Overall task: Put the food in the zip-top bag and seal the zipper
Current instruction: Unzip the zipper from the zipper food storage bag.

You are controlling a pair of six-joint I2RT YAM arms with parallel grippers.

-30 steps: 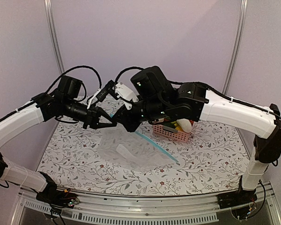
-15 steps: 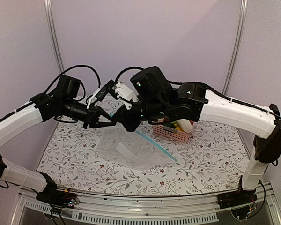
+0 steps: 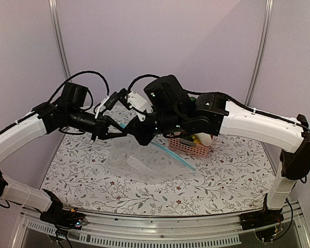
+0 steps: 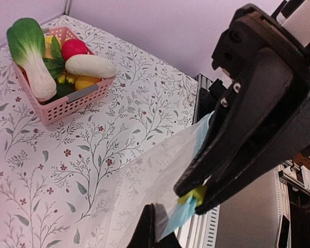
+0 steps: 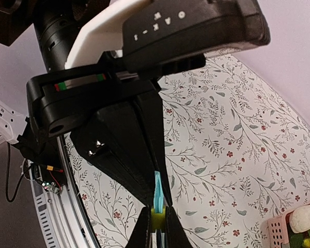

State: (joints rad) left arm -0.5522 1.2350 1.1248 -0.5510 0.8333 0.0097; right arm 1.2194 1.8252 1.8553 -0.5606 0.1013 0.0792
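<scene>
The clear zip-top bag hangs between both grippers above the table. My left gripper is shut on the bag's mouth edge by the light-blue zipper. My right gripper is shut on the zipper's yellow slider, right against the left fingers. In the left wrist view the bag and blue strip run into my own fingers. The bok choy, red fruit and a pale peach piece lie in the pink basket.
The pink basket stands right of centre, behind the bag and under the right arm. A yellow piece and green leaves also lie in it. The flowered table cover ends at a metal rail along the near edge. Purple walls stand close behind.
Both grippers have stayed at about the same height with the bag's mouth edge. The bag hangs at about the same height and the blue strip shows much as before near the left gripper.
</scene>
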